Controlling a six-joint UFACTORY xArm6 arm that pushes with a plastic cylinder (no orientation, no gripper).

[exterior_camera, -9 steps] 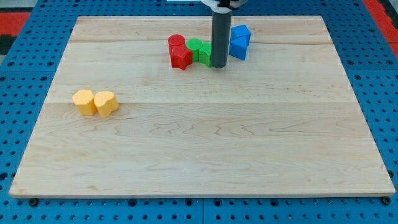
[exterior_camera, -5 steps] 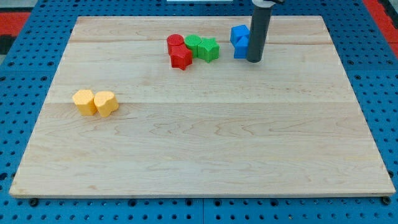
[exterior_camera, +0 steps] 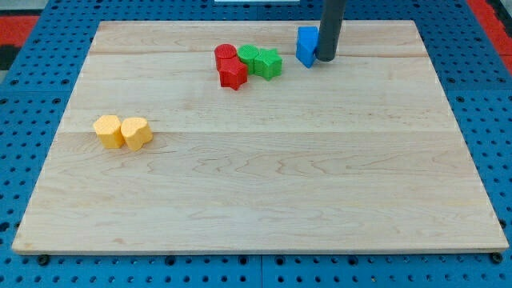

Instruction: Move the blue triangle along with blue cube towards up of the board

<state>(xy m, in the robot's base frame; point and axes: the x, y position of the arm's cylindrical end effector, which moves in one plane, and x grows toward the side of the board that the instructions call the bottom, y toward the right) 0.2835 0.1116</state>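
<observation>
Nearest the view's bottom, the pale wooden surface (exterior_camera: 264, 208) lies bare across its whole lower half, resting on a blue pegboard (exterior_camera: 24, 160) that frames it on every side.

Farther up, at about nine o'clock from the board's centre, two yellow blocks sit touching side by side: a yellow hexagonal block (exterior_camera: 107, 130) on the view's left and a rounder yellow block (exterior_camera: 137, 133) on its right. They lie well apart from everything else.

Farther still, near twelve o'clock, a cluster of four blocks sits packed together. A red cylinder (exterior_camera: 226, 54) stands just above a red star-shaped block (exterior_camera: 234, 74), and touching them at three o'clock are a green block (exterior_camera: 250, 58) of unclear shape and a green star-shaped block (exterior_camera: 270, 63). This cluster lies just beside the blue pieces, at their nine o'clock, with a small gap between.

Closest to the view's top, the blue block (exterior_camera: 306, 45) shows only as one blue mass; whether it is the cube, the triangle or both pressed together cannot be told, since the rod (exterior_camera: 332, 24) hides its right part. My tip (exterior_camera: 326, 58) rests on the surface at the blue mass's four o'clock, touching its right side. Nothing stands between the blue mass and the board's top edge.

The arm carries no jaws, so no open or closed state applies.
</observation>
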